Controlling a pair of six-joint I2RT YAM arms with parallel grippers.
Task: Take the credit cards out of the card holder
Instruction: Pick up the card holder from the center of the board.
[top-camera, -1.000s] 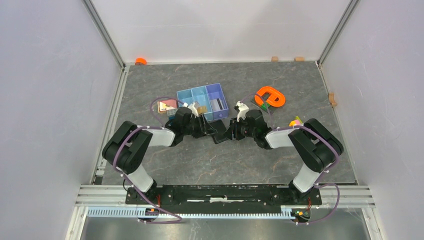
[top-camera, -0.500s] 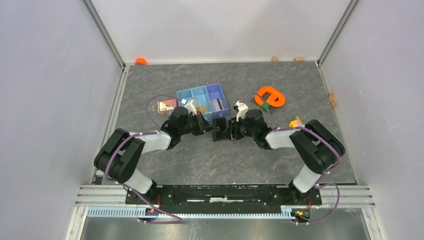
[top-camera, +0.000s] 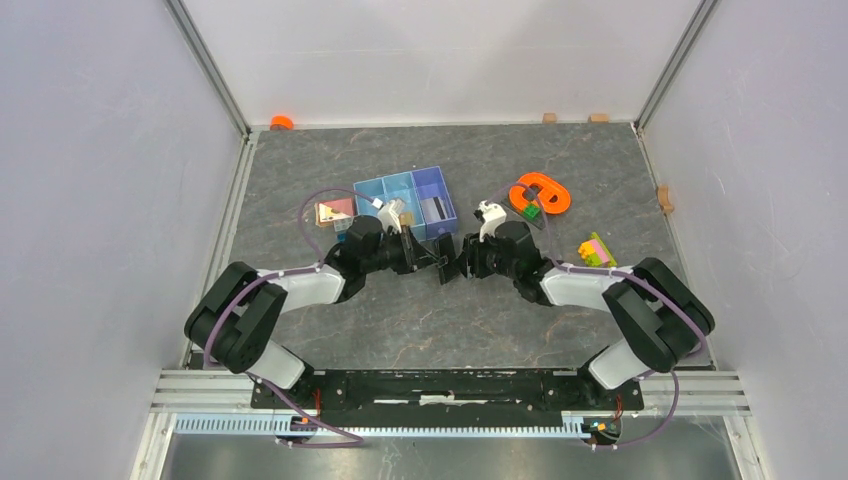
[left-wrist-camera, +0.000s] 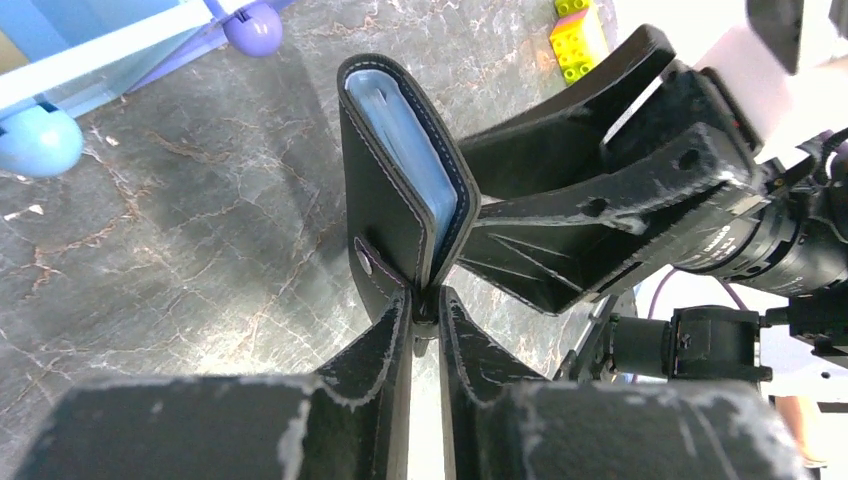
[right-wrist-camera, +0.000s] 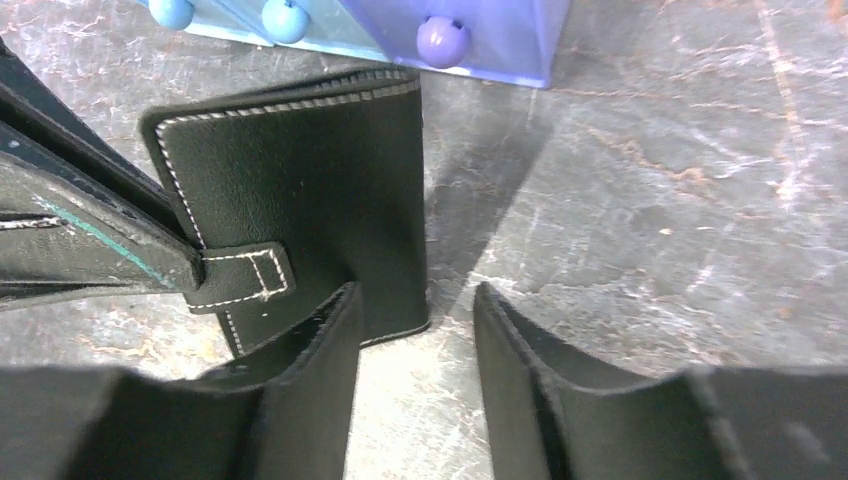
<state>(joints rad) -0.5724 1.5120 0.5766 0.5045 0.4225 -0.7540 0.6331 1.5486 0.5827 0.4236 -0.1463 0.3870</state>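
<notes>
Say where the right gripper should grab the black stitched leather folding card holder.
Probably the thin edge of the black stitched leather folding card holder opposite its closing tab, jaws straddling it from the right arm's side. It stands on edge, the left gripper shut on that tab; the open right gripper faces its flat cover.

Black card holder (top-camera: 447, 266) near blue tray (top-camera: 368, 190)

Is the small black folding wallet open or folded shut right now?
Folded, barely ajar: covers of the black wallet stand close around bluish sleeves; left gripper pinches its tab.
</notes>
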